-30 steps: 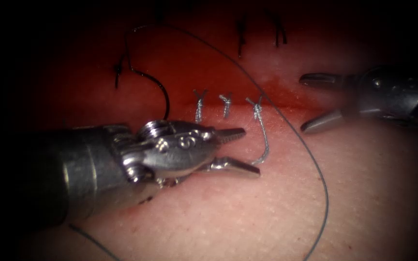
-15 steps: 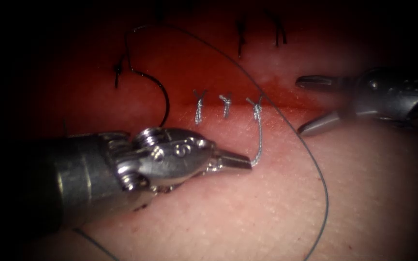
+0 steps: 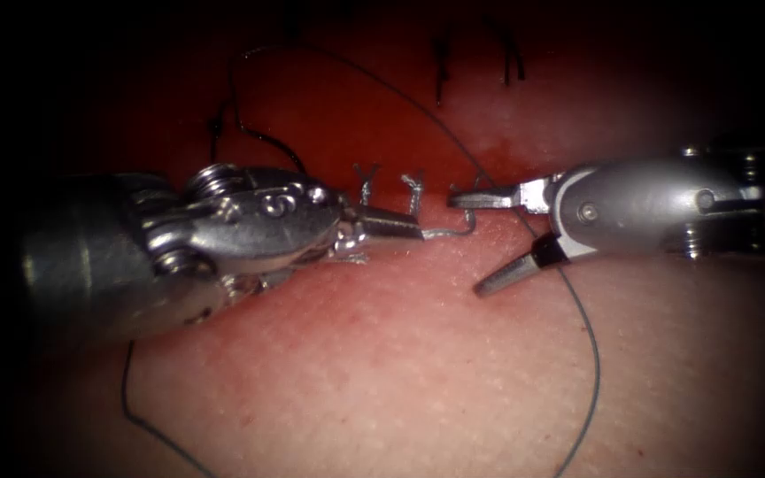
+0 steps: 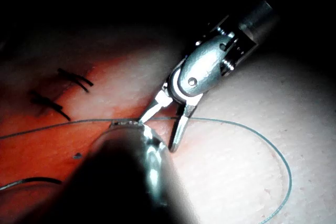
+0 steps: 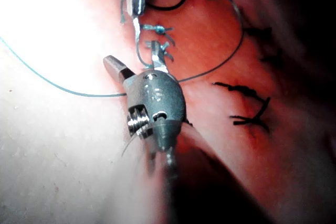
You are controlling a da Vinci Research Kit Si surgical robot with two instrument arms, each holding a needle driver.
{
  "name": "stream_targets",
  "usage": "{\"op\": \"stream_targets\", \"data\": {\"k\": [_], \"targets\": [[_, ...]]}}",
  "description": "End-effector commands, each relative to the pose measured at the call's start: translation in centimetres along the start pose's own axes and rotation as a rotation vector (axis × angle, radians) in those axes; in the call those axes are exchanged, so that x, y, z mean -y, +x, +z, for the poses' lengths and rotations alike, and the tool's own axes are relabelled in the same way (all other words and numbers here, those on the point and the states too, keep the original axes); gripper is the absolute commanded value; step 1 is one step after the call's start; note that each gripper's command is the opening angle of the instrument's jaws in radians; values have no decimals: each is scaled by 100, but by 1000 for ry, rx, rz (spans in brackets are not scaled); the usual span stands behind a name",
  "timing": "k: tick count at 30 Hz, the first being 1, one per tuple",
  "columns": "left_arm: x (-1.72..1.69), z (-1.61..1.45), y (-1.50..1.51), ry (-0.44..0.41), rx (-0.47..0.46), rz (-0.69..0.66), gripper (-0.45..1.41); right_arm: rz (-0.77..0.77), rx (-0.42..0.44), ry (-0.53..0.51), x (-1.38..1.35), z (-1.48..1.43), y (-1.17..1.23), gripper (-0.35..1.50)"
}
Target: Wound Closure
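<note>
Surroundings: dark border, lit centre.
From my console I see no walls, floor or furniture; light falls on the middle of the field and fades to black at every edge.

The left tool [image 3: 405,227] hides the lower curve of the needle [image 3: 258,137]. The thread [image 3: 591,354] runs off the endoscope view's bottom edge. In the left wrist view, the left tool's own tip is a dark blur.

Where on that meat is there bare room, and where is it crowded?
Bare: the pale tissue below both hands, inside the thread loop. Crowded: along the cut, where the left hand, right hand and knots meet.
</note>
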State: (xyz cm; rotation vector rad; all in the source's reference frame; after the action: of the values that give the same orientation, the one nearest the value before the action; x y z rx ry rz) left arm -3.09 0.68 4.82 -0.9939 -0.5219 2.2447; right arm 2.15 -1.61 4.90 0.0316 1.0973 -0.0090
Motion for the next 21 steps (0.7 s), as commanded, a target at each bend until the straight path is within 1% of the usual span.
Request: {"op": "stream_targets", "data": {"k": [1, 4, 9, 12, 16, 21], "targets": [[2, 6, 4, 0, -2, 3, -45, -5, -9, -24, -6, 15, 2, 108], [-2, 5, 5, 1, 0, 12, -45, -11, -13, -67, -6, 25, 0, 109], [-6, 3, 7, 3, 1, 15, -45, -24, 4, -94, -1, 43, -11, 108], [-7, 3, 7, 4, 1, 14, -45, -27, 4, -113, 2, 48, -14, 103], [-9, 4, 8, 7, 2, 19, -45, -23, 2, -170, 1, 51, -13, 103], [-12, 5, 10, 10, 2, 23, -45, -23, -9, -189, 2, 54, -12, 101]]}}
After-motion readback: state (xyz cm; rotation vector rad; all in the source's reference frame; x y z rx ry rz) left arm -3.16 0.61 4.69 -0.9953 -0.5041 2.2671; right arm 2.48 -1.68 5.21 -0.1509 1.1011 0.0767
